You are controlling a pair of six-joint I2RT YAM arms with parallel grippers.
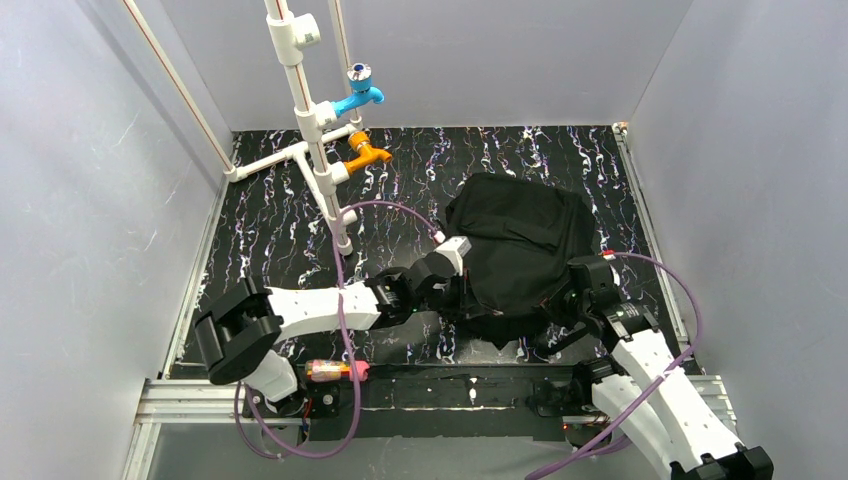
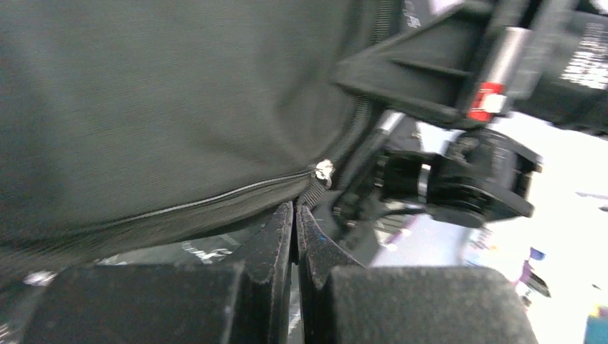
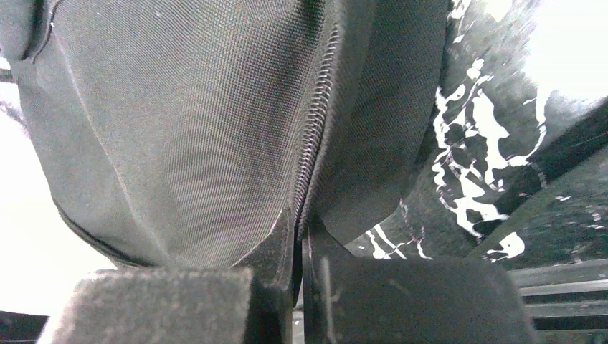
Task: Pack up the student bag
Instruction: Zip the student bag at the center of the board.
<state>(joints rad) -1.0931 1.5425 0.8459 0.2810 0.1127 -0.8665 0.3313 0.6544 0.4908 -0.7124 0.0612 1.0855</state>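
At the student bag [image 1: 520, 245] near edge, both hands pinched closed

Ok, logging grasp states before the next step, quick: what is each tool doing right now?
Left tool: closed, pinching the student bag's zipper pull tab.
Right tool: closed, pinching the bag's fabric at the zipper seam.

The top external view is evenly and softly lit, sharp throughout, with faint shadows on the pale walls and the student bag [image 1: 520, 255] reading as a near-featureless black mass. The left wrist view is smeared by blur (worst across the fabric and the dark hardware at right), and its lower right corner is blown out to white. The right wrist view is crisper, showing the weave and zipper teeth [image 3: 313, 129] clearly, though glare whitens its top right and left edge.
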